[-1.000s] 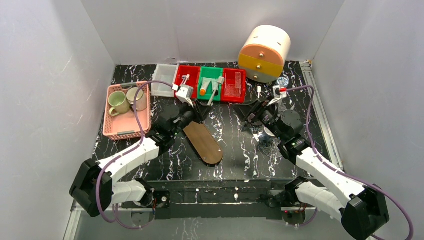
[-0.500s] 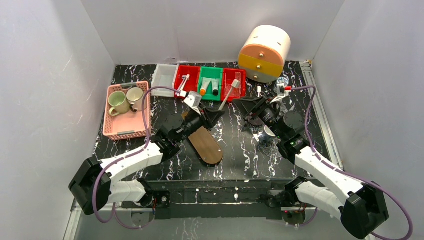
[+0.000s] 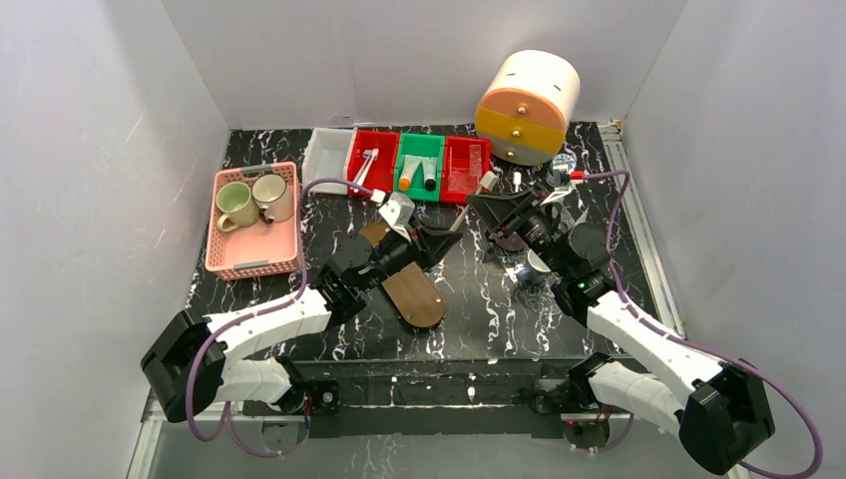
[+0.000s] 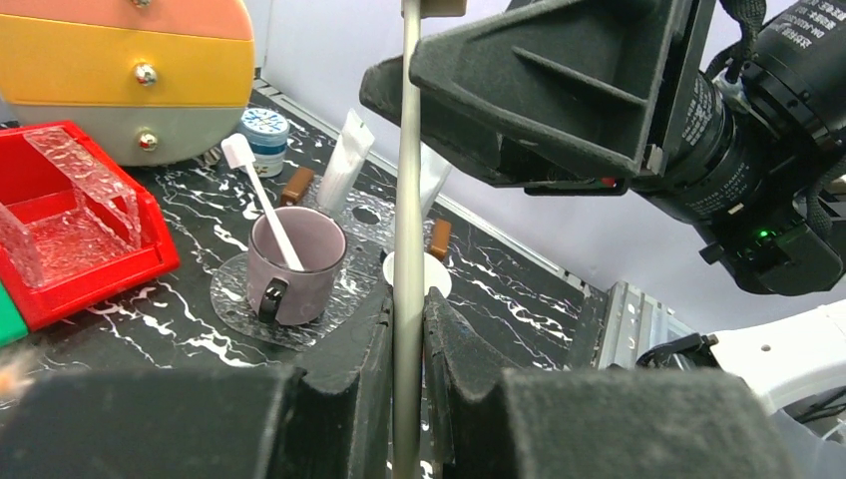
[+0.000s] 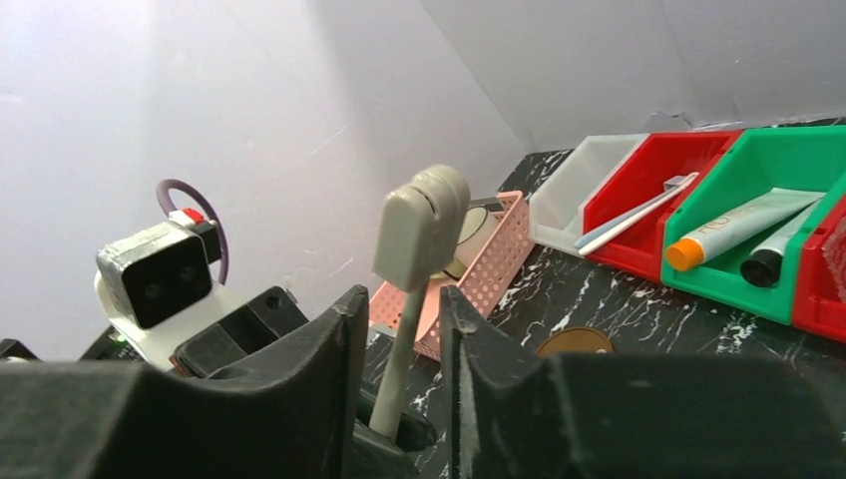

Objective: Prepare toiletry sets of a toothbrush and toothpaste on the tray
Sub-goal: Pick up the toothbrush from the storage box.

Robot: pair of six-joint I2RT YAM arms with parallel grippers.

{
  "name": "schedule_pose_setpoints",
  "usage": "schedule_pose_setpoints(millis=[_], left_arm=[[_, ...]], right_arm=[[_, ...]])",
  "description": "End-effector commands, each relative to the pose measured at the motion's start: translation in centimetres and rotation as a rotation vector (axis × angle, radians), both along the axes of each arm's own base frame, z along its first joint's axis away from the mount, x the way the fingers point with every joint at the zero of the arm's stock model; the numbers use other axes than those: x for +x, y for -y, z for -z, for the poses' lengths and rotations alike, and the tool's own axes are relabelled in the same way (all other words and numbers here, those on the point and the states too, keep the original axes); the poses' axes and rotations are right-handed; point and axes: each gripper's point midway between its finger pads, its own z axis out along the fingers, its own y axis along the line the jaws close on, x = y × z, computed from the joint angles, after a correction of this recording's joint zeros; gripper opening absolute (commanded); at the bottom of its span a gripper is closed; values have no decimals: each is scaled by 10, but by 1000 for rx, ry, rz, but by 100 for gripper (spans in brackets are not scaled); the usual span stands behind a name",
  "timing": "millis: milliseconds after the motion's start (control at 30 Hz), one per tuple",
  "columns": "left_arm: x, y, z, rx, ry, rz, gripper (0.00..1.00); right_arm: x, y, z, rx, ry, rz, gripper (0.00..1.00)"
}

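The toothbrush (image 4: 408, 200) hangs in the air above the worktop (image 3: 469, 299), between the two arms. Its handle is clamped in the left end effector (image 4: 407, 334). Its head end stands up between the fingers of the right end effector (image 5: 402, 309), which sit narrow around the stem with a sliver of gap on each side, so I judge it not gripped there yet. The risk lies in the handover: if the left lets go before the right has bitten, the brush drops to the worktop, perhaps off the tray (image 3: 414, 294). If both hold and either pulls, the thin stem may bend or twist out. The two end effectors are almost nose to nose, so any forward creep would knock them together. Under the right arm a mug (image 4: 294, 264) with another brush stands near, easy to tip on a low swing. The bins (image 3: 419, 165) lie close behind. Bare worktop shows between tray and mug and beyond the tray's near end.
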Motion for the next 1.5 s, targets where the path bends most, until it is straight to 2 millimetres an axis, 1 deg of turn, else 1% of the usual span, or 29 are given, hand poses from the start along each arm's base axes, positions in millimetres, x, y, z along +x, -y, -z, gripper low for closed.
schedule_pose_setpoints(millis=[0,100,167,200,267,333,533,667,700,733,800,933,1100,1267,1367,1467], left_arm=[[-6,6,-18,-37,52,21,0],[-6,5,-16,-40,45,18,0],[-5,4,-17,-45,44,9,0],[-5,2,-16,-46,43,2,0],[-3,-1,-17,-49,43,-16,0],[-2,-3,-15,-47,40,-31,0],[4,-8,-4,-28,12,-74,20],[14,-16,8,10,-17,-142,29],[17,-19,12,26,-29,-168,35],[20,-21,16,46,-37,-188,39],[25,-27,23,92,-56,-227,46],[34,-49,31,173,-89,-341,57],[46,-90,39,289,-128,-535,72],[49,-122,39,418,-157,-662,77],[50,-142,33,469,-180,-731,80],[46,-162,30,514,-201,-787,84]], right_arm=[[-9,0,-30,51,93,-19,36],[-12,0,-31,45,106,-30,25],[-14,0,-33,40,115,-31,16],[-14,1,-32,36,116,-27,10],[-14,3,-33,25,122,-16,2],[-13,5,-34,15,130,1,1],[-13,13,-37,-37,168,49,1],[-12,22,-39,-84,194,106,1],[-11,25,-41,-96,202,123,1],[-11,28,-40,-113,210,142,1],[-9,35,-40,-154,221,183,1],[-3,51,-38,-239,230,277,1],[4,70,-33,-324,235,381,1],[10,85,-28,-411,240,465,1],[13,92,-25,-452,245,502,1],[16,99,-20,-497,240,539,1]])
